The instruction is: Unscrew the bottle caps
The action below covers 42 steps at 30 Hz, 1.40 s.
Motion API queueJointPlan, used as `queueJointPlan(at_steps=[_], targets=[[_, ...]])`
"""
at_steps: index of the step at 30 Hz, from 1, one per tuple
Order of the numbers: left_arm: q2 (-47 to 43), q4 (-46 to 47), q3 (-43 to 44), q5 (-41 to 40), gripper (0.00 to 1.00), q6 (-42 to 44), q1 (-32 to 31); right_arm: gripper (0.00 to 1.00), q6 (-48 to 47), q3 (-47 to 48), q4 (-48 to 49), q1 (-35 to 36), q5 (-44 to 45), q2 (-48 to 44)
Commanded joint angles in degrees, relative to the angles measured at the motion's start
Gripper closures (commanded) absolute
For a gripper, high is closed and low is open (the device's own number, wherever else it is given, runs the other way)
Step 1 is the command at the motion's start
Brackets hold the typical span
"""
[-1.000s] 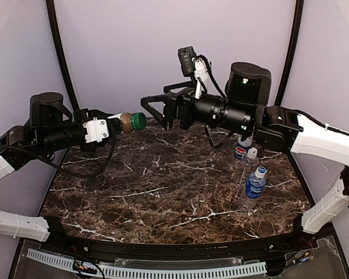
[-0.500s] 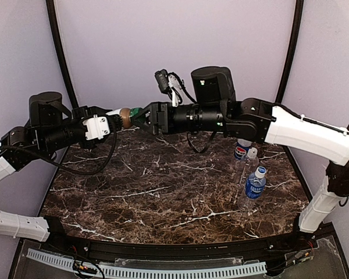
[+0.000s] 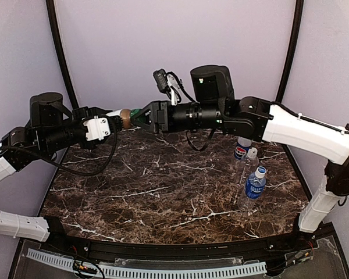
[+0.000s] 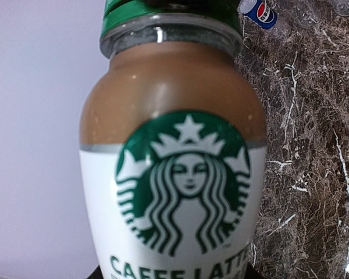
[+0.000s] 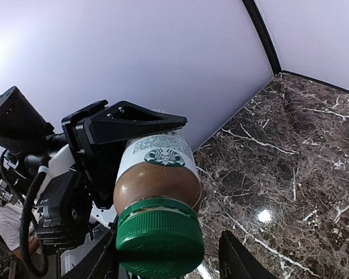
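Right wrist: left end effector point(image 5: 141, 125) holds bottle point(image 5: 157, 180), right point(image 5: 171, 258) seemingly spread around cap point(image 5: 160, 232).

Green cap point(image 5: 160, 235) ridged plastic; table point(image 3: 163, 192) glossy marble.

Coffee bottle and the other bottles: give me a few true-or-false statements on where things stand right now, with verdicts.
1. The left jaws hold the coffee bottle in the air above the table. True.
2. The green cap is off the coffee bottle. False: it sits on the bottle's neck.
3. The right jaws stand on either side of the green cap. True.
4. The other three bottles lie flat by the left arm. False: the Pepsi bottle, the clear bottle and the blue-label bottle stand upright on the table's right side.
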Motion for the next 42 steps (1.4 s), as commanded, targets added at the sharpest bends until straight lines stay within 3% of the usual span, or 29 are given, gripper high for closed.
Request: queueJointPlan(at_steps=[1,3,7,12,17,21,26,33,42], targets=[[-0.6,0.5,-0.3,0.8,0.75,0.5,-0.1,0.45,-1.3,2.0,1.8,-0.6,-0.5,0.3],[-0.5,0.2,-0.4,0.7,0.74,0.6,-0.2,0.48,-1.5,2.2,1.7,-0.6,-0.8,0.1],[-0.4,0.2,-0.3,0.8,0.74,0.7,-0.1,0.65,-1.4,2.2,1.8,-0.5,-1.2,0.3],[-0.4,-0.2,0.0,1.1,0.74,0.5,-0.2,1.00,-3.6,1.9,1.5,-0.5,-2.3,0.4],[-0.8,-6.7,1.9,6.1,0.75,-1.1,-0.1,1.00,-22.6,1.0,0.0,0.5,-9.7,-0.5],[0.0,-19.1,6.4,15.7,0.78,-2.3,-0.1,1.00,-44.4,-4.4,-1.4,5.2,-5.1,-4.4],[0.7,-31.2,8.5,22.4,0.77,-1.6,-0.1,1.00,-70.3,-11.5,-1.9,11.9,8.4,-8.3],[0.3,-35.3,7.1,21.8,0.77,1.6,-0.1,1.00,-102.7,-20.7,4.8,18.7,30.8,-11.9],[0.4,-36.0,6.6,21.9,0.77,2.6,-0.1,1.00,-125.8,-29.6,20.0,20.7,44.5,-13.8]])
